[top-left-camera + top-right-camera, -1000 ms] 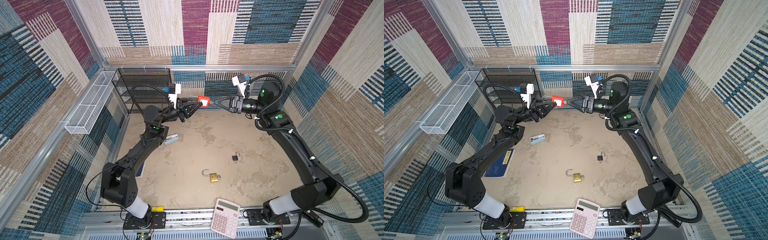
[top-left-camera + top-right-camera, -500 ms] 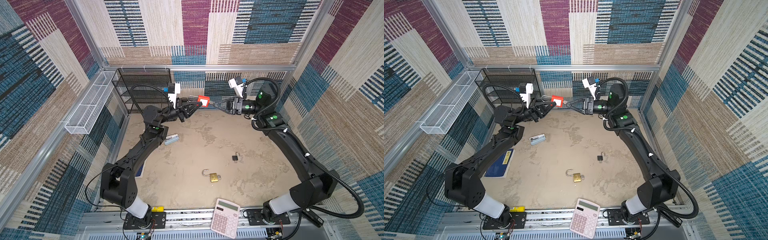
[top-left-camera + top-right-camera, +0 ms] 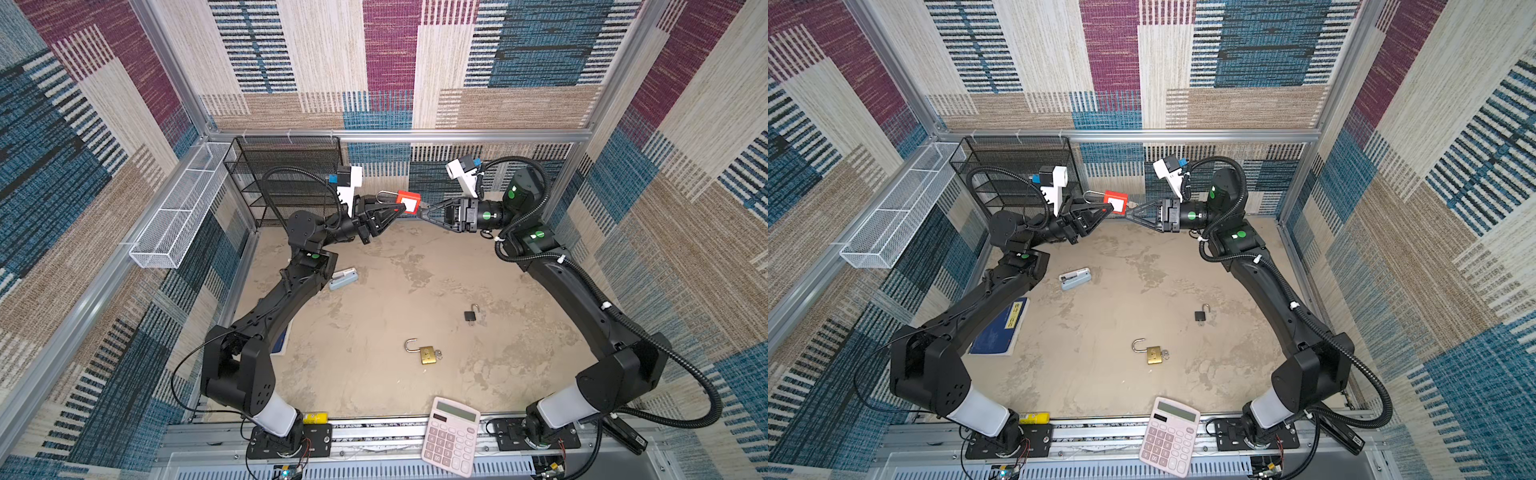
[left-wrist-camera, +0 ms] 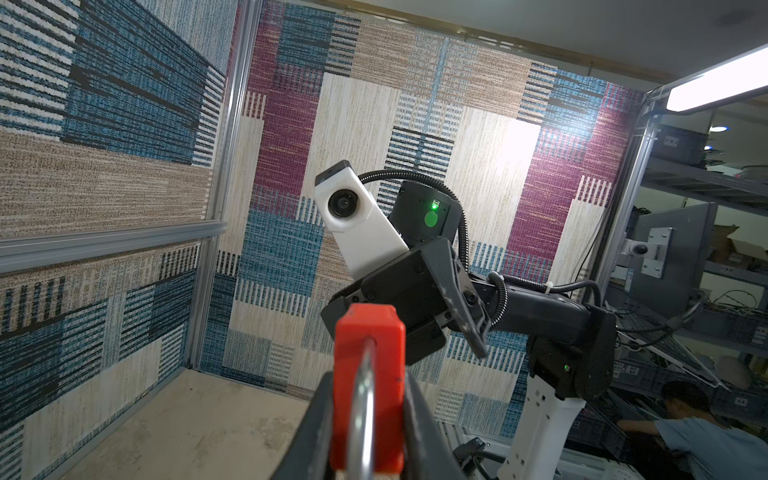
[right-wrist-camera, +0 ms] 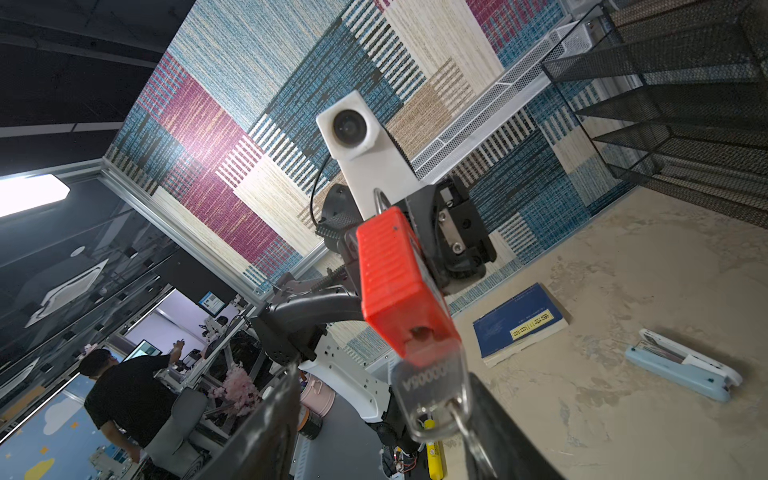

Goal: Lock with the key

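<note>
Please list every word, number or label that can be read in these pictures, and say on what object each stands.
"8000", part of a longer code seen upside down: on the head of the key, below the red padlock.
Yellow label on the blue book: too blurred to read.
White label on the red padlock: too small to read.
Keys of the calculator: too small to read.

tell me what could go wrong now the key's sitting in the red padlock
1. The key sits off-centre between the fingers of the right gripper, so closing may knock it askew rather than grip it.
2. Only the left gripper holds the red padlock in mid-air; turning the key could twist it loose.
</note>
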Robot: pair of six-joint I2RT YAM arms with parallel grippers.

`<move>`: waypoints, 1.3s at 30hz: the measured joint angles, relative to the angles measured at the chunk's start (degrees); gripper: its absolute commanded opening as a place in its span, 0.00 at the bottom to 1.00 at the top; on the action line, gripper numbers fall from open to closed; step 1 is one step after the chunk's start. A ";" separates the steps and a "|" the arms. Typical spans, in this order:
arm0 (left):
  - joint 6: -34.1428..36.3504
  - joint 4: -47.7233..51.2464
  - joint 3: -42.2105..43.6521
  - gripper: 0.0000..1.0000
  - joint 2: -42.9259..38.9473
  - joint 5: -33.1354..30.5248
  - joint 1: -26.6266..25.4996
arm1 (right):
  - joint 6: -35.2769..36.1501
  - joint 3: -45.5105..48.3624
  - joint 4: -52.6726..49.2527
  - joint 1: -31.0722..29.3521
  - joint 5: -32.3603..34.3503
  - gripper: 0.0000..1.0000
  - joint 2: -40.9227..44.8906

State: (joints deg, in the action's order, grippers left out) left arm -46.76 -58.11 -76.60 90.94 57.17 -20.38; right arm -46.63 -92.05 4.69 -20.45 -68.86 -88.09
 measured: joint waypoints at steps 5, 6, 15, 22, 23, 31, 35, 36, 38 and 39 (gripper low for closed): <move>0.00 0.00 0.00 0.00 -0.15 0.00 0.00 | 0.04 0.00 0.15 0.00 0.26 0.51 0.39; 0.00 0.00 0.00 0.00 -0.17 0.00 0.00 | 0.04 0.00 0.13 0.00 0.48 0.51 0.39; -0.02 0.04 0.00 0.00 -0.98 0.02 0.00 | -0.35 -1.53 0.11 0.00 1.99 0.41 -0.94; 0.00 0.11 0.44 0.00 -1.36 0.04 0.00 | -1.01 -2.82 0.15 0.00 1.99 0.38 -1.60; 0.00 0.11 0.48 0.00 -1.36 0.04 0.00 | -1.29 -2.82 0.15 0.00 1.99 0.37 -1.62; 0.02 0.52 0.52 0.00 -1.38 0.04 0.00 | -1.68 -2.82 0.15 0.00 2.01 0.27 -1.53; 0.02 0.52 0.26 0.00 -1.38 0.13 -0.04 | -1.29 -2.80 0.15 0.02 2.45 0.24 -1.20; 0.02 0.52 0.22 0.00 -1.38 0.15 -0.04 | -1.25 -2.80 0.15 0.00 2.47 0.23 -1.14; 0.02 0.57 0.22 0.00 -1.38 0.15 -0.04 | -1.18 -2.80 0.15 0.02 2.47 0.22 -1.14; 0.02 0.59 0.22 0.00 -1.38 0.15 -0.04 | -0.98 -2.80 0.15 0.02 2.49 0.21 -1.14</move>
State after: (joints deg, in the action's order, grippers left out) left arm -46.74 -57.52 -76.38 89.56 57.32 -20.43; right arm -47.62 -94.85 4.84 -20.43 -66.37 -89.23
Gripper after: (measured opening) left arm 0.239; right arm 0.228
